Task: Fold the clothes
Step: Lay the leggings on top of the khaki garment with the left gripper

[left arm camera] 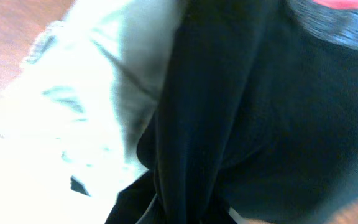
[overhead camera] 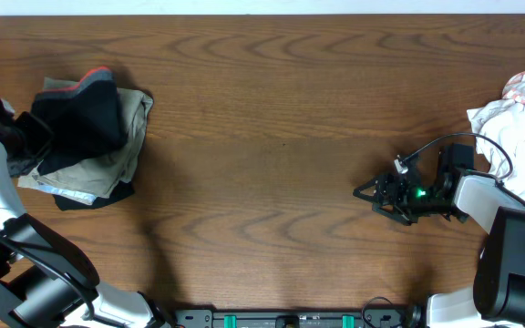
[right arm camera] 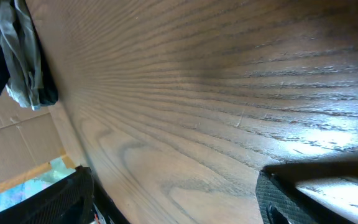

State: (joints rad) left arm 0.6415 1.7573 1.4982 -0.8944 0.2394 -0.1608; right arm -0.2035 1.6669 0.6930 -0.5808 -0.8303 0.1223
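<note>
A stack of clothes (overhead camera: 94, 137) lies at the table's left: a black garment (overhead camera: 89, 114) with a red and grey band on top of a khaki garment (overhead camera: 130, 128). My left gripper (overhead camera: 27, 137) is above the stack's left edge. Its wrist view is filled by black cloth (left arm camera: 247, 124) and pale cloth (left arm camera: 73, 106), and the fingers are hidden. My right gripper (overhead camera: 375, 193) rests low over bare wood at the right, open and empty (right arm camera: 176, 193). Crumpled white clothes (overhead camera: 522, 114) lie at the right edge.
The wooden table (overhead camera: 272, 118) stretches between the two piles. The stack also shows far off in the right wrist view (right arm camera: 17, 56). The right arm's cables loop near the white pile.
</note>
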